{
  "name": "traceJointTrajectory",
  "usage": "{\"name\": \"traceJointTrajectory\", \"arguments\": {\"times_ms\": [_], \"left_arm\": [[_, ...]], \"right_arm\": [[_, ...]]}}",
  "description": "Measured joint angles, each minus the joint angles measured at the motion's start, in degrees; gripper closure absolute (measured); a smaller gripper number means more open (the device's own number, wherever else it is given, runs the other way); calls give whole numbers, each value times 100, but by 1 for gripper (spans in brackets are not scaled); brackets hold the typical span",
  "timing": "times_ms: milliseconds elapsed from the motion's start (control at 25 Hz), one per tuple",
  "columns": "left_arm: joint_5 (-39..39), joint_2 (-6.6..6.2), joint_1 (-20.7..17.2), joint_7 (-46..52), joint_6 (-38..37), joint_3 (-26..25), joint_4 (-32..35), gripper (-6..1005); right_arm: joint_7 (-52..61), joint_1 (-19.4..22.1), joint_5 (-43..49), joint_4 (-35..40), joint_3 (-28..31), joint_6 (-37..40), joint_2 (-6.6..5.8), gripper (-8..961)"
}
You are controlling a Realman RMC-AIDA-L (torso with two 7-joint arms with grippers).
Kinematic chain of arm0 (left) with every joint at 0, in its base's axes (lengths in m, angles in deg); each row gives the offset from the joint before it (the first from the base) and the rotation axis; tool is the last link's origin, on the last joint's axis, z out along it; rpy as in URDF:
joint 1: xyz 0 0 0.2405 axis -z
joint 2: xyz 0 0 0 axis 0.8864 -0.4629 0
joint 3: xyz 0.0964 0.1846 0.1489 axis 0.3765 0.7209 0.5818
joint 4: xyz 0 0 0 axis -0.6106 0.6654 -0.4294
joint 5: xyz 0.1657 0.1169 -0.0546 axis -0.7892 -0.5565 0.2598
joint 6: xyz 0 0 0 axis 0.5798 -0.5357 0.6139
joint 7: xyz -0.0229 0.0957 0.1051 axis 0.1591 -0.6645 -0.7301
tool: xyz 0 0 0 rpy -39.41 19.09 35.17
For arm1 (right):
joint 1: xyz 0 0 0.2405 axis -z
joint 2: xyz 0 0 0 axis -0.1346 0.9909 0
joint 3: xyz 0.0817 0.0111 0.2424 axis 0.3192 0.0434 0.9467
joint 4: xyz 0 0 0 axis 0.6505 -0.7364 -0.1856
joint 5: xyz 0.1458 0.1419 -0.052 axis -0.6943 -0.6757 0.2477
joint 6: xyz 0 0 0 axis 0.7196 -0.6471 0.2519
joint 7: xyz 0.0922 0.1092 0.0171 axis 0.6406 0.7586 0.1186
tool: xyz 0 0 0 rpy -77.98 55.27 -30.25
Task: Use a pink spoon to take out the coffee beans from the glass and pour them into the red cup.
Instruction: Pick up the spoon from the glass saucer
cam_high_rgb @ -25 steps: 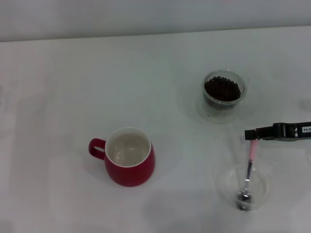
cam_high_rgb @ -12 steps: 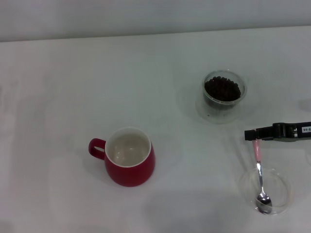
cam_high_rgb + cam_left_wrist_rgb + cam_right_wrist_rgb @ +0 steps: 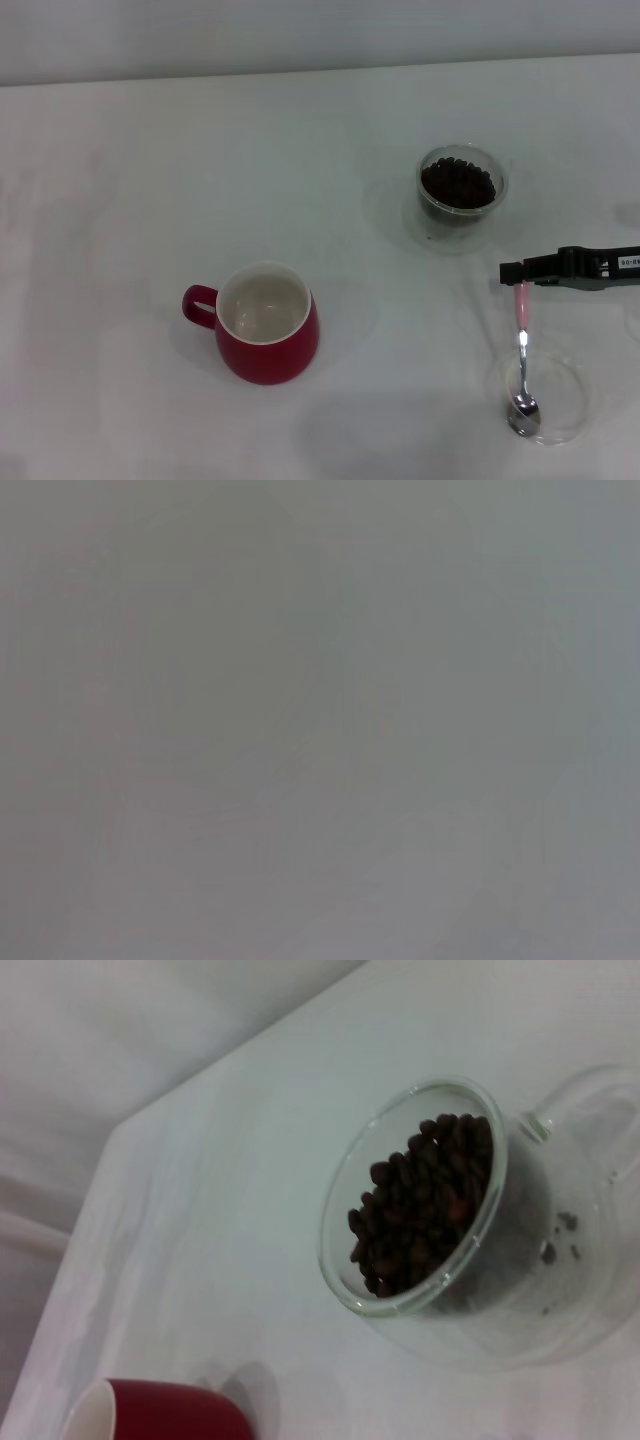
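Observation:
The pink spoon (image 3: pixel 521 310) hangs handle-up from my right gripper (image 3: pixel 513 272), which is shut on the top of its handle at the right of the table. Its metal bowl rests in a shallow clear dish (image 3: pixel 572 400) below the gripper. The glass (image 3: pixel 461 186) stands farther back, holding the coffee beans (image 3: pixel 458 183); the right wrist view shows the glass (image 3: pixel 345 1260) and the coffee beans (image 3: pixel 425 1205) close up. The red cup (image 3: pixel 266 325) sits left of centre, its handle pointing left and its white inside bare. An edge of the red cup (image 3: pixel 150 1410) shows in the right wrist view. My left gripper is out of view.
The white table's (image 3: pixel 150 180) far edge runs along the top of the head view. The left wrist view shows only a plain grey surface.
The spoon's bowl swung right, then a little back left, under the gripper. The clear dish shifted right with it. The gripper edged slightly left.

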Motion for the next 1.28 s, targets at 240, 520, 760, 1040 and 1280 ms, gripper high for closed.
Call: {"name": "traceJointTrajectory", "arguments": {"times_ms": [240,520,760,1040,1280], "left_arm": [[66,9,0,0,0,-1,0,239],[70,12,-28,0,0,-1,0,239],[106,18,-41,0,1,-1,0,239],[125,18,-51,0,2,0,0,240],[124,17,-53,0,3,0,0,240]], "right_arm": [[79,-16,-6,10,54,-6,28,798],[45,10,-12,28,480,-75,38,800],[41,54,-13,135,560,-164,3,801],[39,67,-10,162,613,-117,-77,801],[4,161,-4,247,835,233,-107,801]]}}
